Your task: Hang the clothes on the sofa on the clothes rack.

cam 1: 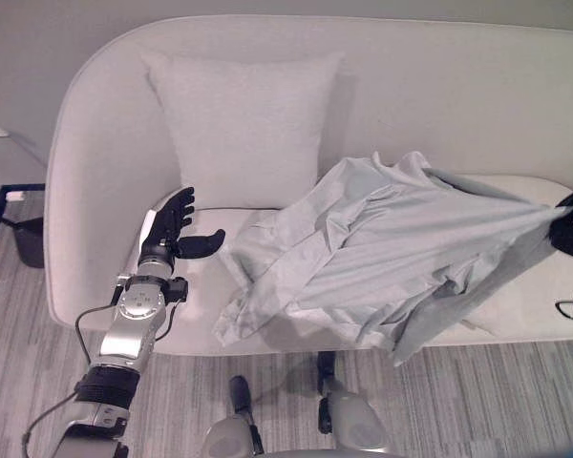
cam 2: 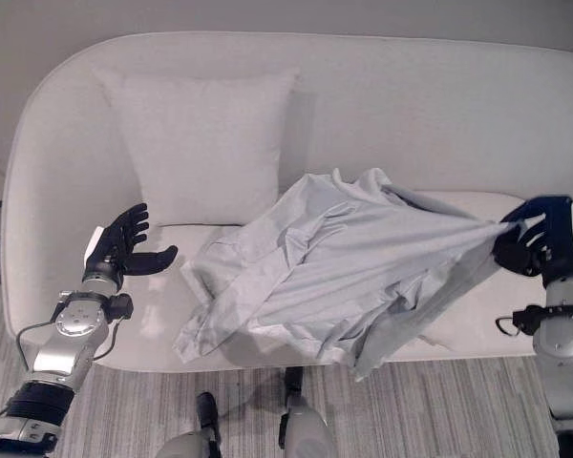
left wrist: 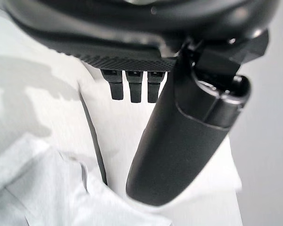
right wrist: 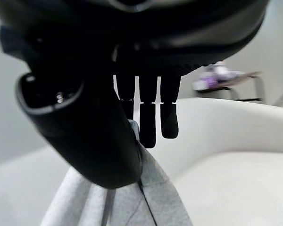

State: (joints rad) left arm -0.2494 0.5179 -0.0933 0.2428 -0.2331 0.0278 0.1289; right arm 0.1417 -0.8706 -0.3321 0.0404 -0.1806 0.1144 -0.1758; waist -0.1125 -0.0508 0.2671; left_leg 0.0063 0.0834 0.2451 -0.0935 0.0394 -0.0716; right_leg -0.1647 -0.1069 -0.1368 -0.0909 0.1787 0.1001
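1. On the seat of the one sofa [cam 1: 86,114], a pale, rounded piece with a smooth curved back, lies a single light grey shirt [cam 1: 363,258]: thin, soft cloth, heavily creased and bunched, its lower folds spilling over the seat's front edge at 6 o'clock.
2. One square cushion [cam 1: 244,124], matching the sofa's matte off-white fabric, leans upright against the backrest at 11 o'clock from the shirt.
3. The right hand [cam 2: 530,239], at 3 o'clock, has its fingers and thumb pinched on a corner of the shirt, drawing the cloth into a taut, pointed stretch.
4. The left hand [cam 1: 177,229], at 9 o'clock, hangs over the bare seat just beside the shirt's edge, its fingers straight and apart, thumb pointing toward the cloth, holding nothing.
5. Below the sofa runs a striped grey floor [cam 1: 497,401].
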